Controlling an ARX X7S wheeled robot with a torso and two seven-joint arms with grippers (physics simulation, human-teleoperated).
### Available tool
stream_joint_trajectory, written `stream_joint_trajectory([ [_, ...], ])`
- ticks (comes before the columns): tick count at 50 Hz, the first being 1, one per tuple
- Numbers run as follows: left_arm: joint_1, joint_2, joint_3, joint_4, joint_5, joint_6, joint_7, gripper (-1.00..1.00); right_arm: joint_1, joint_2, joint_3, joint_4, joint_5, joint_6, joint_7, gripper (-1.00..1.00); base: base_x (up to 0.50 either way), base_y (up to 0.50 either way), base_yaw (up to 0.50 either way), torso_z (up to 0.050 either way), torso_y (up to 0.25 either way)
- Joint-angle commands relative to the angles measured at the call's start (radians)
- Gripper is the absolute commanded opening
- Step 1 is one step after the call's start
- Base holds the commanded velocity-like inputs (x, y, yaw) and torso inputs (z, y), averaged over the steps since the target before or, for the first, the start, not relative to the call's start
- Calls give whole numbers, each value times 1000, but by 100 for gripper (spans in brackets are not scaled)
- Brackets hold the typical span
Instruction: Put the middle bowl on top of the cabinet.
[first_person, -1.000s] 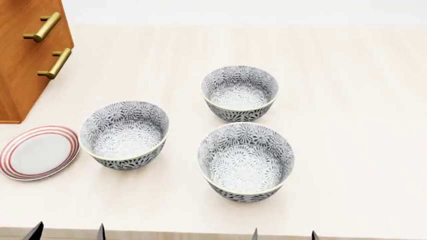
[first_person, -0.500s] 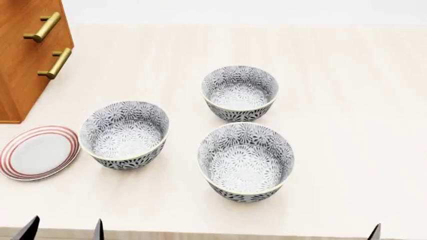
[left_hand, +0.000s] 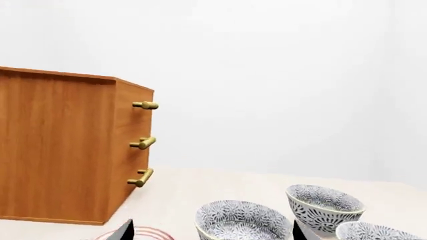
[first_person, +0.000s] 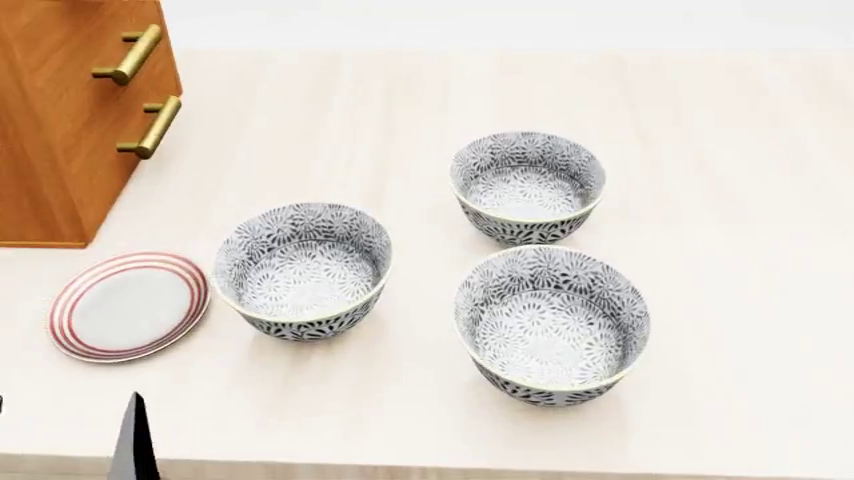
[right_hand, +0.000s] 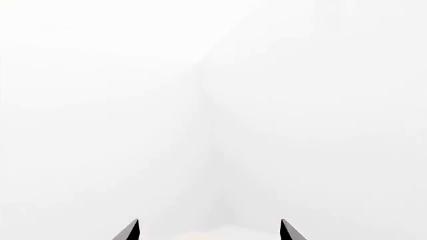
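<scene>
You are looking down on a pale wooden table (first_person: 400, 100) carrying 3 patterned bowls, and none of them is being touched by either arm. The near bowl (first_person: 553, 322) is sitting upright nearest you, just in front of the far bowl (first_person: 527, 186) and to the right of the middle bowl (first_person: 304, 268); the 3 are standing close together but apart, with bare table showing between them. A red-ringed plate (first_person: 130, 305) is lying flat just beside the middle bowl, near the foot of the cabinet (first_person: 60, 120), which is standing at the table's far left corner with its brass handles (first_person: 147, 128) facing the bowls. Your left gripper (left_hand: 210, 231) is hanging low at the near edge of the table, its 2 dark fingertips (left_hand: 121, 232) spread wide and holding nothing; in its wrist view the cabinet is rising tall beside the bowls, and the top of the cabinet is carrying nothing that you can see from this low angle. In the head view only 1 dark fingertip is poking in at the lower left. Your right gripper (right_hand: 209, 231) is pointing at a blank white wall, its fingertips likewise parted and empty.
</scene>
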Motion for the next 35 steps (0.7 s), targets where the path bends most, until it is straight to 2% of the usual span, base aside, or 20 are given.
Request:
stream_joint_trajectory([
  [1,27,4,-77,210,-63,15,-86,100,-39,0,31,-21,12,-40,28,100,0,0,0,0,0],
  [4,-9,7,-108,243,-104,-28,-128,100,-41,6,30,-25,-3,-27,39,100,0,77,0,0,0],
  [27,-16,-15,-110,238,-124,-43,-184,100,-60,28,28,-30,-3,-35,74,100,0,500,0,0,0],
  [35,-22,-24,-110,227,-140,-43,-191,100,-59,34,25,-30,1,-34,88,100,0,18,0,0,0],
])
